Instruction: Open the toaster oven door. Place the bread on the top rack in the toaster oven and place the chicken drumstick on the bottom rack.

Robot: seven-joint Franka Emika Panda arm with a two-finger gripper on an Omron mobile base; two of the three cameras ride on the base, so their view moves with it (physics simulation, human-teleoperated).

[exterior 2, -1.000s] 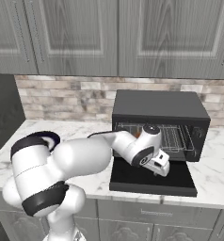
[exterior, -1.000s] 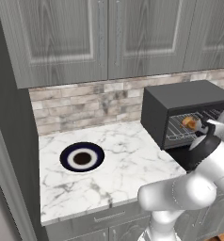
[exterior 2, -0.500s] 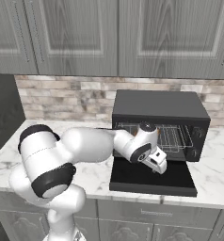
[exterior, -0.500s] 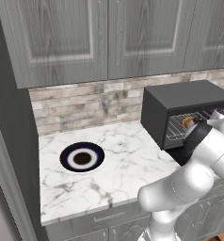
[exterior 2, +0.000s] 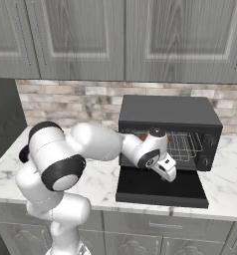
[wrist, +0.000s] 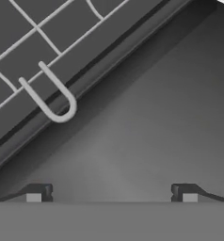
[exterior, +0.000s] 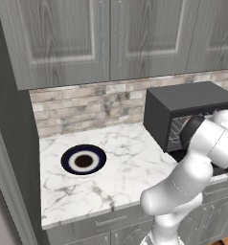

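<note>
The black toaster oven (exterior 2: pixel 165 110) (exterior: pixel 188 98) stands at the right of the counter. Its toaster oven door (exterior 2: pixel 160 190) lies folded down flat in front. Silver wire racks (exterior 2: pixel 182 142) show inside. My gripper (exterior 2: pixel 168 172) hangs open and empty just above the door, close to the oven mouth. In the hand view the gripper (wrist: pixel 111 194) looks at the dark door (wrist: pixel 147 136) and a rack's front edge with its wire loop (wrist: pixel 52 99). A small orange-brown piece (exterior 2: pixel 144 134) peeks from the upper rack behind my arm; I cannot tell whether it is the bread or the chicken drumstick.
A dark-rimmed round plate (exterior: pixel 83 160) with a brown middle sits on the white marble counter (exterior: pixel 125 158) to the left of the oven. Grey cabinets (exterior: pixel 106 38) hang above a brick backsplash (exterior: pixel 87 103). A dark tall wall bounds the counter's left end.
My elbow has swung up in front of the oven mouth, covering the orange-brown piece in the left base view. The hand stays over the door, jaws still wide.
</note>
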